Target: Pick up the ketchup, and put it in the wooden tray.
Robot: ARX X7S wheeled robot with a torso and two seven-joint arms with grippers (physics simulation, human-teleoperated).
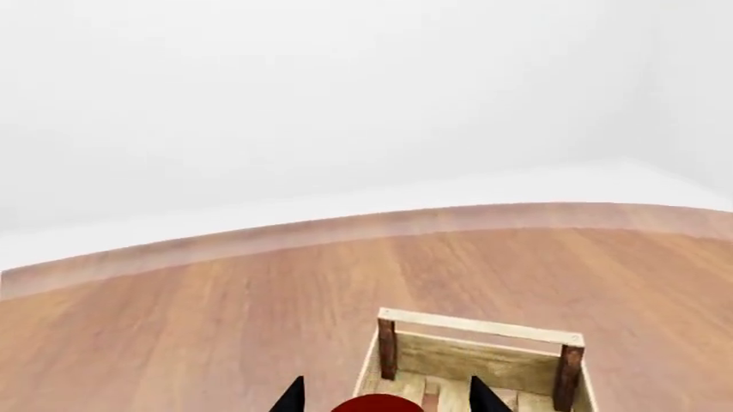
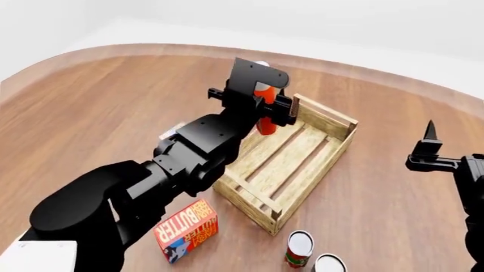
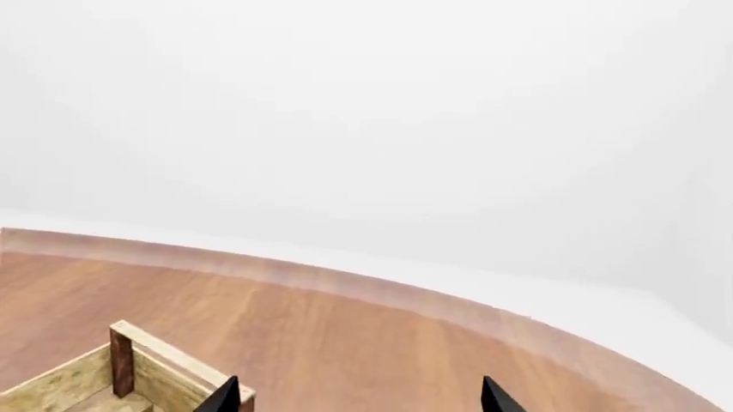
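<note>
Above the wooden tray (image 2: 291, 164), the ketchup (image 2: 264, 109) gripped in the left hand (image 2: 266, 110); right hand (image 2: 429, 148) wide.

- The left arm reaches forward and up from the near left, elbow bent, wrist raised high at mid-scene.
- The left tool (image 2: 266, 106) is clamped on the ketchup (image 2: 264, 116), fingertips (image 1: 291, 396) either side of it.
- The right arm sits low at the right edge; the right tool (image 2: 429, 148) points upward, fingertips (image 3: 227, 396) spread apart.
</note>
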